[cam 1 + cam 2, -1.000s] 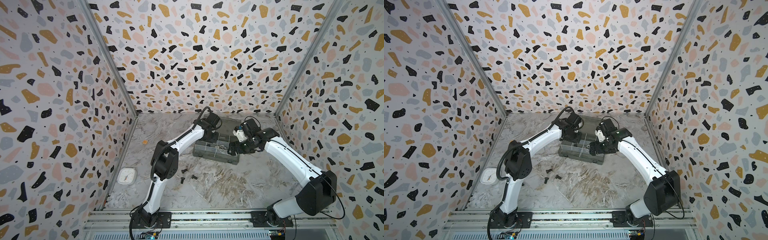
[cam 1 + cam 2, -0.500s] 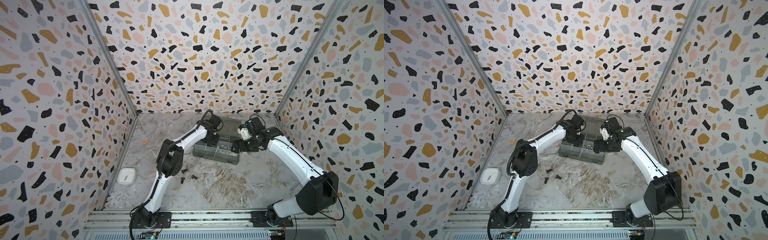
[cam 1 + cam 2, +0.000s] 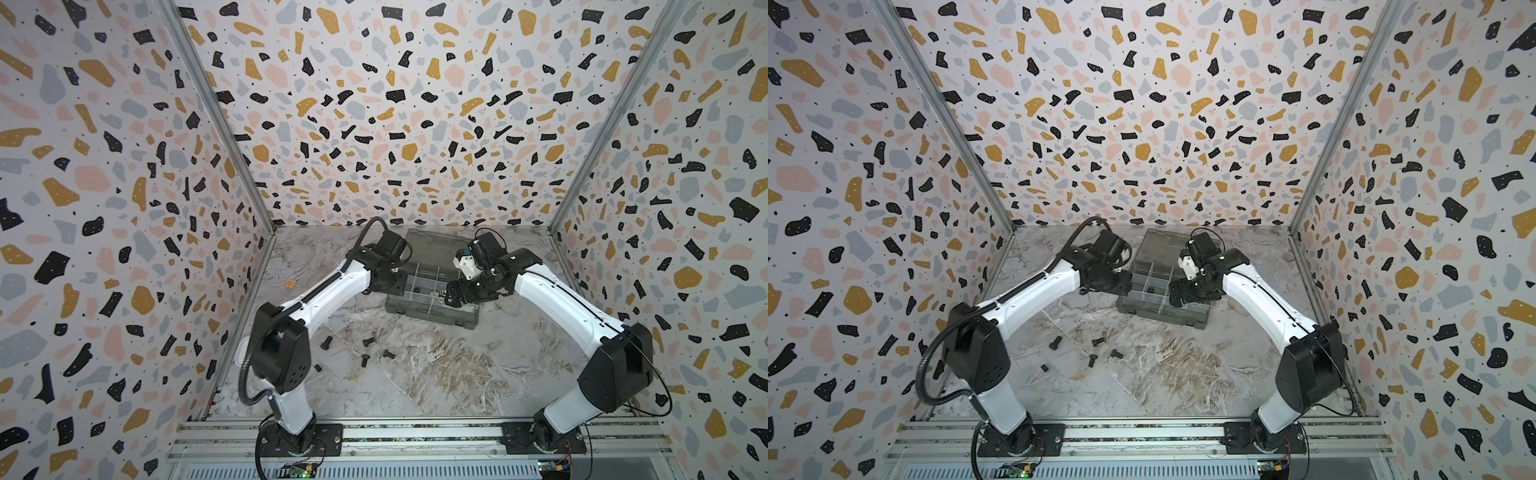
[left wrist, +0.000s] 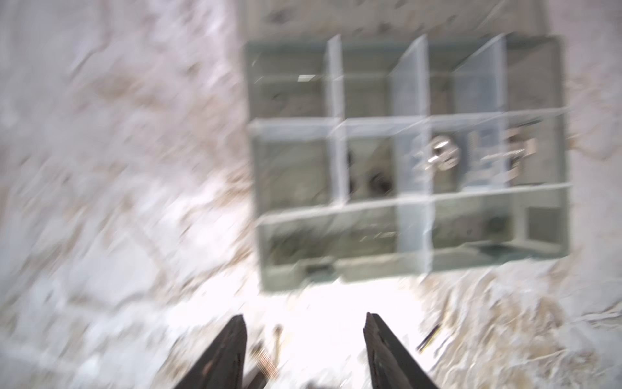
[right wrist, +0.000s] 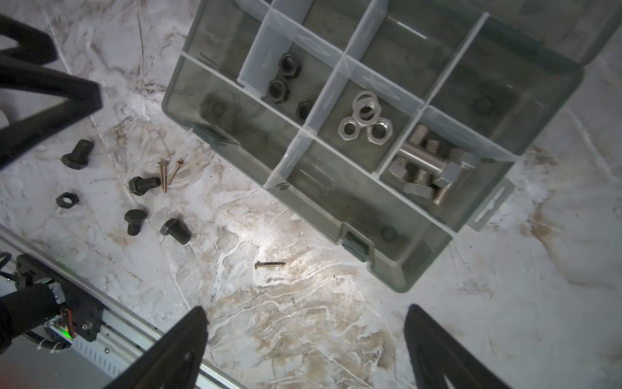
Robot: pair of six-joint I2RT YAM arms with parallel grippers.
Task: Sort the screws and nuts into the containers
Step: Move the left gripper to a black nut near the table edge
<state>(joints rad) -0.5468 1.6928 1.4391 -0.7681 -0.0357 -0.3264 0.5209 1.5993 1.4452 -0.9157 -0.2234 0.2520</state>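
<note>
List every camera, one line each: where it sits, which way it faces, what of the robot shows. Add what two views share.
Top views: high above the front rail, facing down toward the back wall; left arm, right arm, box and bolts show.
Left wrist: on the left arm, facing down at the box, blurred; open left jaws show.
Right wrist: on the right arm, facing down at box and bolts; open right jaws show.
Shared: both wrist views show silver nuts in one compartment.
</note>
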